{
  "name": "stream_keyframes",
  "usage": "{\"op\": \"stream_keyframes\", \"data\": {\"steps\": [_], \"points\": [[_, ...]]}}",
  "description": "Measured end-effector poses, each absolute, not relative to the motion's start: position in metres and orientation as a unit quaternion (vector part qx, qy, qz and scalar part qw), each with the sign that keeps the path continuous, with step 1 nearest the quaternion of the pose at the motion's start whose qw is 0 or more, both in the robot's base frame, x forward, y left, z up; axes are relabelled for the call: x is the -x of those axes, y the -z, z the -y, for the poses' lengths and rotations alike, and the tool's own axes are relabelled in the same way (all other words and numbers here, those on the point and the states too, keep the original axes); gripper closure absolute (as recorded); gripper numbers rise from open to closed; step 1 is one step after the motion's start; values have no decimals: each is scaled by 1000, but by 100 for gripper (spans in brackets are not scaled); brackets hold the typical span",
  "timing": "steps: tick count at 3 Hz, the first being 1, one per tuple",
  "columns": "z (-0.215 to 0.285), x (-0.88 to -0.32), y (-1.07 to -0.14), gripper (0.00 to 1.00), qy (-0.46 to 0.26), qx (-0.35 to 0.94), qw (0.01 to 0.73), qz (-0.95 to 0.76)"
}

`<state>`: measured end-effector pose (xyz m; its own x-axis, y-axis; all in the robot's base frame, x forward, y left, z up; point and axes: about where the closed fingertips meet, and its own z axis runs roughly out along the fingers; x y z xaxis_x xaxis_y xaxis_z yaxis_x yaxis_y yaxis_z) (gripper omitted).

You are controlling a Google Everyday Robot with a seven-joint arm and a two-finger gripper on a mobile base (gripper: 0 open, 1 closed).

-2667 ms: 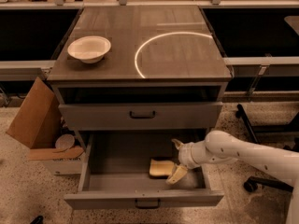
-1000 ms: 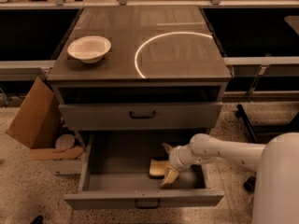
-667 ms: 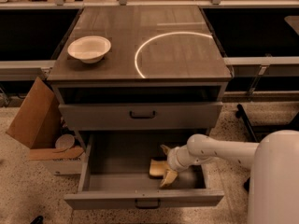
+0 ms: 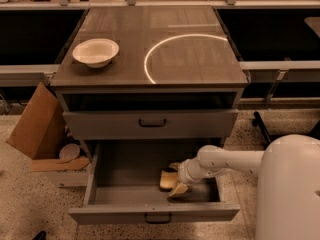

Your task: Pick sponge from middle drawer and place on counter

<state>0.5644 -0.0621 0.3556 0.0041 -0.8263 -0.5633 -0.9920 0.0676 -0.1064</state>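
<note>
Below the bench's (image 4: 200,59) front edge, in the drawer (image 4: 125,170), our claw (image 4: 173,180) stands open astride the sponge (image 4: 165,179), which lies toward the bench's left edge from it.

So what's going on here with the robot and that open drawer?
The robot's arm reaches into the open drawer, its gripper right at the yellow sponge on the drawer floor. The sponge is not lifted yet. A white bowl sits on the counter above.

The counter (image 4: 200,59) bears a white bowl (image 4: 95,51); the middle drawer (image 4: 125,171) carries the sponge (image 4: 165,179), the gripper (image 4: 173,180) straddling it.
</note>
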Motion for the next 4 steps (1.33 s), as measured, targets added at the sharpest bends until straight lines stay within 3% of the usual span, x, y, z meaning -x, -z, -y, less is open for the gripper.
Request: {"op": "stream_keyframes", "data": {"steps": [3,4], "points": [[77,-561,-388,96,-155,659,274,-683],[90,-556,-431,100,-171,661,307,-663]]}}
